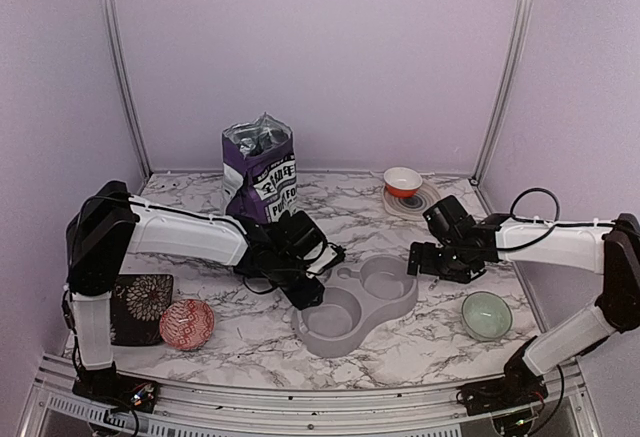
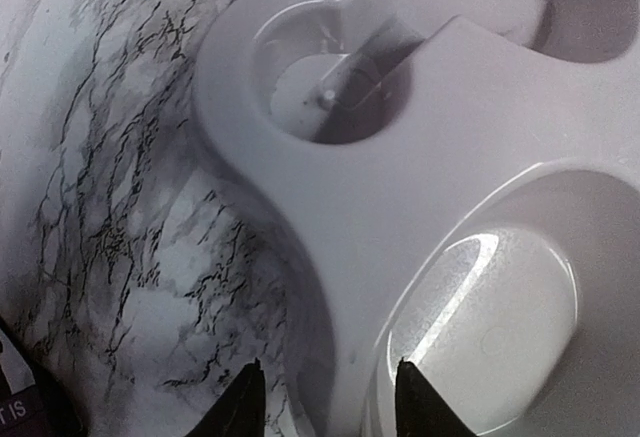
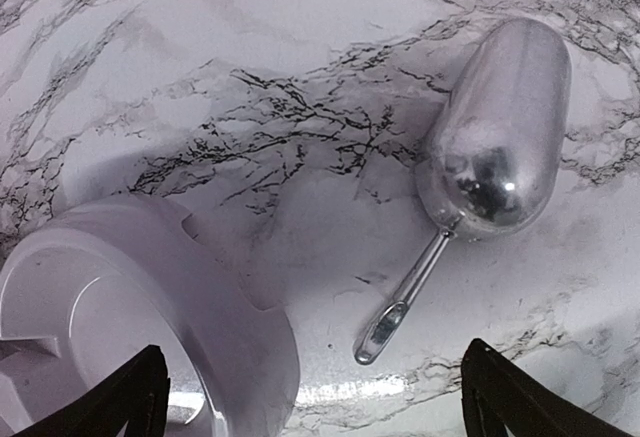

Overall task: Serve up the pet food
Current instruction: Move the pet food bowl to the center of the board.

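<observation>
Kibble, unseen, should pour loose and light, so I'd pinch the scoop (image 3: pixel 495 127) by its thin handle; my right gripper (image 3: pixel 312 382) is spread wide, my left gripper (image 2: pixel 330 392) straddles the feeder (image 2: pixel 330 187) rim, grip unclear.

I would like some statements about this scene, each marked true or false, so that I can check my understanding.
1. The grey feeder already holds kibble. False: both of its bowls look empty.
2. A metal scoop lies on the table below the right gripper. True.
3. The right gripper is shut on the scoop. False: its fingers stand wide open and the scoop lies free.
4. The purple bag stands behind the feeder with its top open. True.
5. The green bowl sits to the left of the feeder. False: it sits to the right of it.
</observation>
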Available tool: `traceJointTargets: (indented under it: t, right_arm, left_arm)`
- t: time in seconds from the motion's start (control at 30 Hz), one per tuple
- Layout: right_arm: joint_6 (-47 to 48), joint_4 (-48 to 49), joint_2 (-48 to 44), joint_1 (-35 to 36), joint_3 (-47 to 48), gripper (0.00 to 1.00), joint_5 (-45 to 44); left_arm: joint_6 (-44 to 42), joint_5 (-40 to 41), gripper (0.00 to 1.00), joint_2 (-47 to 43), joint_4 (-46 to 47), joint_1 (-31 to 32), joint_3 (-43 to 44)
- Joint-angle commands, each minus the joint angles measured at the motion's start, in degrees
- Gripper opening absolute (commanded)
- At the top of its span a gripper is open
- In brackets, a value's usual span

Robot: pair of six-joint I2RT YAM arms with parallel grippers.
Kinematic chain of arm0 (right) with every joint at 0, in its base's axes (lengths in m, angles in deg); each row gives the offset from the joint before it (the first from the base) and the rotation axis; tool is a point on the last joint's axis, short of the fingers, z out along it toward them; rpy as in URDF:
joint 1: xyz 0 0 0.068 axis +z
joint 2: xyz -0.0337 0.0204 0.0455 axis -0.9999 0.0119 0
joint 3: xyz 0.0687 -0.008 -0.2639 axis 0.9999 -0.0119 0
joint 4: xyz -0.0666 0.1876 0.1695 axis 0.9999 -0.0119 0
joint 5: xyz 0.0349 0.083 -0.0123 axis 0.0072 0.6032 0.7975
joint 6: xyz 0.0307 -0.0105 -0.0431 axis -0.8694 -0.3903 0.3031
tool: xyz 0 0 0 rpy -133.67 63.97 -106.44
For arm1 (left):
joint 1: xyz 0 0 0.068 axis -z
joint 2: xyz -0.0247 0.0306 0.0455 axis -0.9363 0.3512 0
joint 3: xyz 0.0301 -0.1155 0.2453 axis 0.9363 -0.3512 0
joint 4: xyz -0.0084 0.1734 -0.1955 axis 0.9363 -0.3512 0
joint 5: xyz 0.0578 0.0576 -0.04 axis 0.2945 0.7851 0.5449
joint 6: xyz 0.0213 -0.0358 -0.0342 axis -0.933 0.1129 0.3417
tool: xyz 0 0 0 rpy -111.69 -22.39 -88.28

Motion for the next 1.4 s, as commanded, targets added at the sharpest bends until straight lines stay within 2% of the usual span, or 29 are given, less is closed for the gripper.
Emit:
traceJointTargets:
  t: [0.0,0.2,0.33,0.53,0.7,1.0,1.37]
  right_arm:
    - [1.07,1.68,-1.38,-0.99,-0.20,0.98,0.92]
    - [1.12,2.34,-2.35,-1.80,-0.83,0.98,1.50]
    - [1.16,2.51,-3.02,-2.68,-0.84,0.98,1.69]
    - [0.92,3.02,-4.39,-3.26,-1.52,0.97,1.63]
    - [0.35,3.84,-4.76,-3.28,-2.05,0.97,1.81]
    - [-0.76,4.58,-6.08,-3.22,-2.80,0.97,1.29]
    - [-1.69,4.63,-9.30,-3.23,-4.42,0.97,0.60]
  left_arm:
    - [-0.43,0.41,0.36,2.38,-1.52,0.09,1.64]
    - [2.76,2.37,0.10,4.76,-1.31,0.11,3.59]
    - [7.80,3.34,0.01,6.65,-1.30,0.10,5.86]
    - [14.29,8.44,0.00,7.73,-1.31,0.13,8.30]
    - [23.53,11.27,0.00,8.66,-1.22,-0.02,11.33]
    - [37.71,15.03,0.00,12.91,-1.32,0.03,22.16]
    - [48.82,16.70,0.00,23.73,-0.75,0.15,36.64]
